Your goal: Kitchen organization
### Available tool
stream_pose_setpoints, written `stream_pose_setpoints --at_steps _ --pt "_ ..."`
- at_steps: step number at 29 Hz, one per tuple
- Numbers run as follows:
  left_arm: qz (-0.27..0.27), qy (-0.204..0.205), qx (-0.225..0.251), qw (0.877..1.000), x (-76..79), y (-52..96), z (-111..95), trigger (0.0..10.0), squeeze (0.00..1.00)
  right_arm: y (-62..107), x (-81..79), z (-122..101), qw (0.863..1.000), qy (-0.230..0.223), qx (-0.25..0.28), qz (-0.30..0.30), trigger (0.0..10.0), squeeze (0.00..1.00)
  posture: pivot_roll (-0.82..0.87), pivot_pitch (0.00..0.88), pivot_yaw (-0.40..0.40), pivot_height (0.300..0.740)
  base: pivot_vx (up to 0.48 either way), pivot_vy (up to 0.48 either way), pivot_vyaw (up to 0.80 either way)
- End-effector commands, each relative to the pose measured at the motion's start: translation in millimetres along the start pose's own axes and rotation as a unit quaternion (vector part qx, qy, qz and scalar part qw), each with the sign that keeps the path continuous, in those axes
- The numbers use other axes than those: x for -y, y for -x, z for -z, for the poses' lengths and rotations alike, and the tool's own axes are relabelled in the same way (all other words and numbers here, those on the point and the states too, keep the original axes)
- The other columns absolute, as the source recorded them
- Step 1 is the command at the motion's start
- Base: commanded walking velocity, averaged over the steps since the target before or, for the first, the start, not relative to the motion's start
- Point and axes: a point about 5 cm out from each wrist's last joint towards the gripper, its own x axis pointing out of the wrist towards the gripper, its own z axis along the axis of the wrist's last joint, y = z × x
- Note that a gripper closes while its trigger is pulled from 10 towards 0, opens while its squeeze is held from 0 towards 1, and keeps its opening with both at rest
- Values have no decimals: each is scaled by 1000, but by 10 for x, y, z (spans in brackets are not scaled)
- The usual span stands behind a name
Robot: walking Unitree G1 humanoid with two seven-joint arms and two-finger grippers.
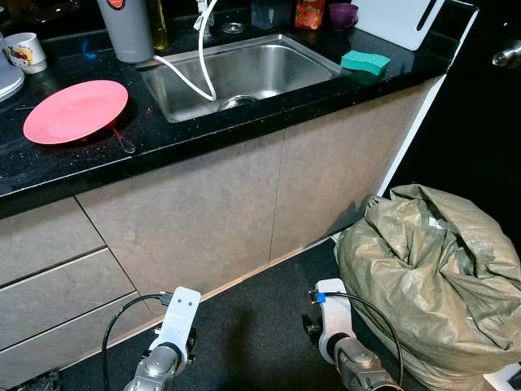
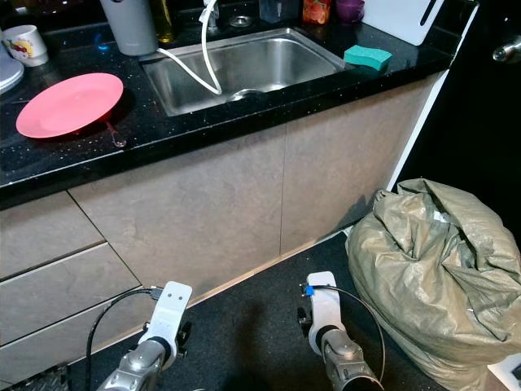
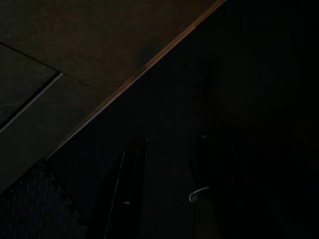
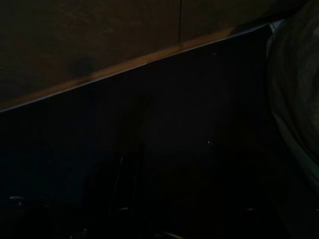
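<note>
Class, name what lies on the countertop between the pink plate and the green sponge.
The steel sink, with a white hose looping into it, sits between the pink plate and green sponge, seen in both eye views.

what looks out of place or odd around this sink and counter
A white flexible hose droops loosely from the tap into the stainless steel sink. A bulging olive-green sack sits on the dark floor beside the cabinets, its top open and crumpled.

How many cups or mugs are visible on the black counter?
2: a white printed mug at the far left, and a purple cup behind the sink. Others may be hidden beyond the frame.
</note>
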Motion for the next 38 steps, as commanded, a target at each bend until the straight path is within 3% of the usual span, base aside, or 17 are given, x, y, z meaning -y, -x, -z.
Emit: stream_pose_setpoints --at_steps 1,11,17,38 --pt "1 5 -7 1000 24 0 32 10000 0 8 9 35 1000 3 -7 -2 10000 0 -12 78 -15 740 0 0 0" --pt "17 -3 -2 1000 127 -16 -21 10000 0 -10 83 -52 1000 0 1 7 10000 0 1 59 -8 740 0 0 0" --pt "-18 7 -7 1000 -148 -18 5 10000 0 -36 -103 -29 1000 3 -5 -11 10000 0 5 73 0 740 0 0 0" --pt "-25 37 2 999 -186 22 33 10000 0 -20 -89 -10 1000 -7 0 -14 10000 0 19 98 -33 740 0 0 0"
